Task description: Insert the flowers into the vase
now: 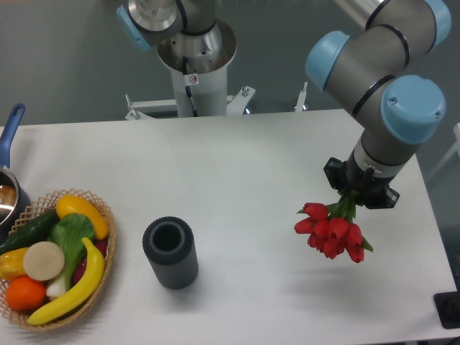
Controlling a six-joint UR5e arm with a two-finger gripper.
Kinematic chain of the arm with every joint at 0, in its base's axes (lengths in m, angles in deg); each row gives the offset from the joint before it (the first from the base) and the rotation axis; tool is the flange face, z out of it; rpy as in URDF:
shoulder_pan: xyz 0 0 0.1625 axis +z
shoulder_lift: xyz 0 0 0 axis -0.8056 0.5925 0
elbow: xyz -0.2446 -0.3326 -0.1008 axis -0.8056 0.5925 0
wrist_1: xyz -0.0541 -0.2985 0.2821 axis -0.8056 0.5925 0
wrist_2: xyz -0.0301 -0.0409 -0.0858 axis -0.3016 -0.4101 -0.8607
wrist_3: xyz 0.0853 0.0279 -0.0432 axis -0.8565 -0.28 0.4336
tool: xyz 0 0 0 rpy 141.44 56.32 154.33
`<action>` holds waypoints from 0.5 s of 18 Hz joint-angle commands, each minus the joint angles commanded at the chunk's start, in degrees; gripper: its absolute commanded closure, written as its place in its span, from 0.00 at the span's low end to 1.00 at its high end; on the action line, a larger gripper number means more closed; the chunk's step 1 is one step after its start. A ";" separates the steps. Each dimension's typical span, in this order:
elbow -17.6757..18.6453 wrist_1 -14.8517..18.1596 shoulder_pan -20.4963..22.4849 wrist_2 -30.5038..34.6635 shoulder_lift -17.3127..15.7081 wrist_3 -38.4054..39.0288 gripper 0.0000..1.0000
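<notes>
Gripper (pixel 352 199) pointing down, clamping flowers (pixel 331 231) above table, right of vase (pixel 170 252).

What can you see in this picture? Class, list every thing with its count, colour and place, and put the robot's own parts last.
flowers: one bunch, red buds on green stems, held above the table's right side
vase: one, dark grey, ribbed, upright at front centre-left, mouth empty
basket: one, tan wicker, front left corner, full of produce
banana: one, yellow, in the basket
orange: one, orange, at the basket's front
pan: one, blue handle, left edge, partly cut off
table: one, white
arm: one, grey with light blue joints, upper right
gripper: one, black, closed on the stems
</notes>
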 joint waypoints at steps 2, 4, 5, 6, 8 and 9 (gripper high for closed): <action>0.00 0.00 0.00 -0.09 0.00 0.00 1.00; -0.26 0.00 0.00 -0.26 -0.09 0.00 1.00; -0.35 0.00 0.09 -0.26 -0.09 0.00 1.00; -0.53 -0.09 0.00 -0.61 -0.09 0.00 1.00; -0.61 -0.18 -0.09 -1.31 -0.18 0.09 1.00; -0.62 -0.26 -0.26 -2.28 -0.18 0.09 1.00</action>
